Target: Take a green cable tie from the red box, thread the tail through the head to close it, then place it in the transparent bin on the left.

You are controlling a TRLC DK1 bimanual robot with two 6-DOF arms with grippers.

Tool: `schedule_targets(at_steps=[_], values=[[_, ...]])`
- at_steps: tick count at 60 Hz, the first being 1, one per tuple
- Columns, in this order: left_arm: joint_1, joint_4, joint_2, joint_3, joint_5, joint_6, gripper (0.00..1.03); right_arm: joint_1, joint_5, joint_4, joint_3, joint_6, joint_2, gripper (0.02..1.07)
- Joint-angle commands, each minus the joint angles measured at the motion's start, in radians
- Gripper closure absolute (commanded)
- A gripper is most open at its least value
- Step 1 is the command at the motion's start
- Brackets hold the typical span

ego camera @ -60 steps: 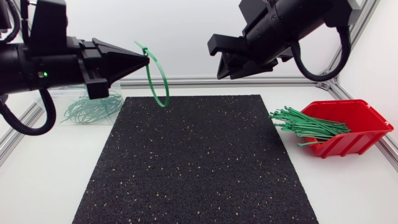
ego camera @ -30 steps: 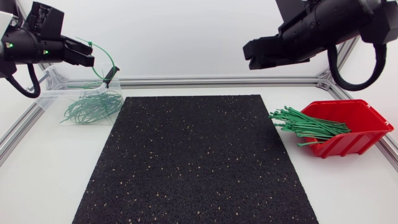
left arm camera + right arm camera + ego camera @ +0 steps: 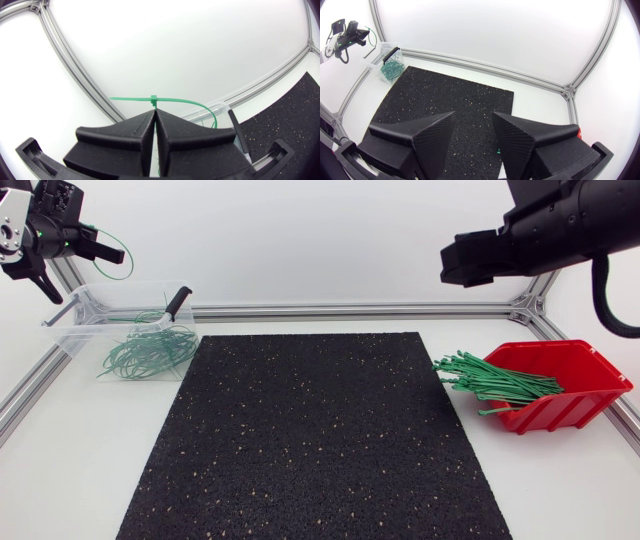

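Pinching the closed green cable tie (image 3: 154, 99) in the left gripper (image 3: 155, 112) with fingers pressed together on the strap just under the head, held it aloft near the far-left corner, above the transparent bin (image 3: 70, 328) and not yet in it. Had the right gripper (image 3: 474, 120) spread wide and empty, high over the right side, well apart from the red box (image 3: 585, 375) and the loose ties (image 3: 495, 383) spilling over its rim.

Judged the tie very light, thin and springy (smooth plastic, likely to slip or flick on release). Reckoned a pinch on the strap close to the head the surest hold, as taken here. Expected too little weight to pull it down cleanly, and feared a snag on a finger. Noted a tangle of finished loops (image 3: 150, 352) already in the bin.

Saw the tail poking out beside the head, but could not see the strap between the fingers or the loop's lower part from the left wrist view — both hidden behind the gripper. Made out the loop in the head view. Could not name the dark handle-like thing (image 3: 178, 302) at the bin's rim.
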Motion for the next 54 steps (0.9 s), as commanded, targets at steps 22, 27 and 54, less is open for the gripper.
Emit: schedule_targets(at_steps=[22, 27, 54], values=[[0.025, -0.024, 0.156, 0.133, -0.163, 0.063, 0.04, -0.018, 0.011, -0.031, -0.081, -0.037, -0.097, 0.5], [0.022, -0.04, 0.16, 0.135, -0.166, 0.063, 0.03, -0.017, 0.011, -0.034, -0.08, -0.037, -0.109, 0.5], [-0.035, -0.153, -0.014, 0.043, -0.197, 0.005, 0.03, -0.09, 0.013, 0.0, -0.096, -0.064, -0.198, 0.46]])
